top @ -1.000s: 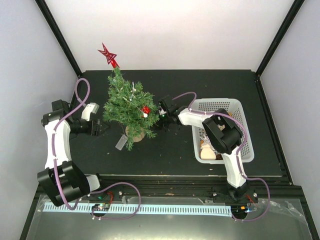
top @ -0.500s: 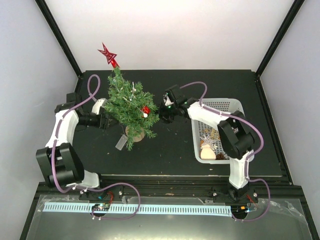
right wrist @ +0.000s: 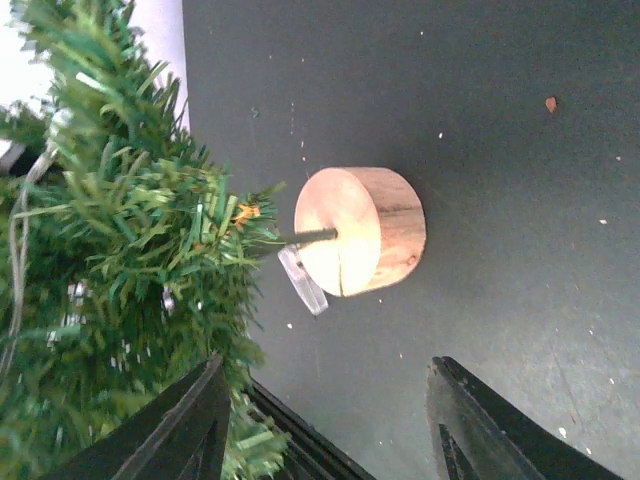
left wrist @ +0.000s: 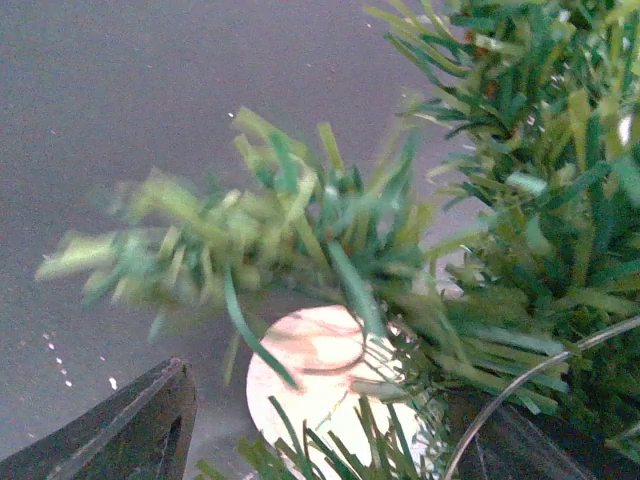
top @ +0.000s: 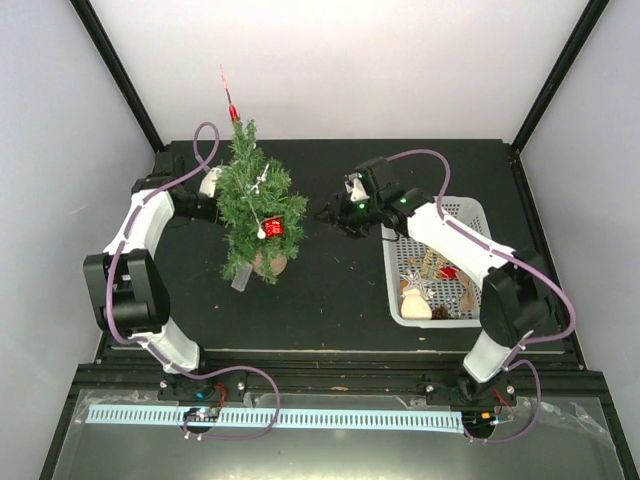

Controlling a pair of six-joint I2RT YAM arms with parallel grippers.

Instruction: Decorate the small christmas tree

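Observation:
The small christmas tree (top: 255,200) stands at the table's back left on its round tan base (top: 268,265). It carries a red star topper (top: 229,97), seen edge-on, a red ornament (top: 273,228) and a white ball (top: 260,232). My left gripper (top: 215,193) is open at the tree's upper left side, with branches between its jaws. In the left wrist view (left wrist: 325,400) the base (left wrist: 320,375) shows behind the needles. My right gripper (top: 330,213) is open and empty to the right of the tree. In the right wrist view (right wrist: 328,370) it faces the base (right wrist: 365,230) and a clear tag (right wrist: 303,280).
A white basket (top: 448,322) at the right holds several ornaments, among them a cream figure (top: 414,305) and a red piece (top: 447,272). My right arm reaches over the basket's back left corner. A black frame borders the table.
The tree has turned, so the star now shows edge-on. My left gripper has moved back and in against the tree. My right gripper has pulled back to the right, away from the branches.

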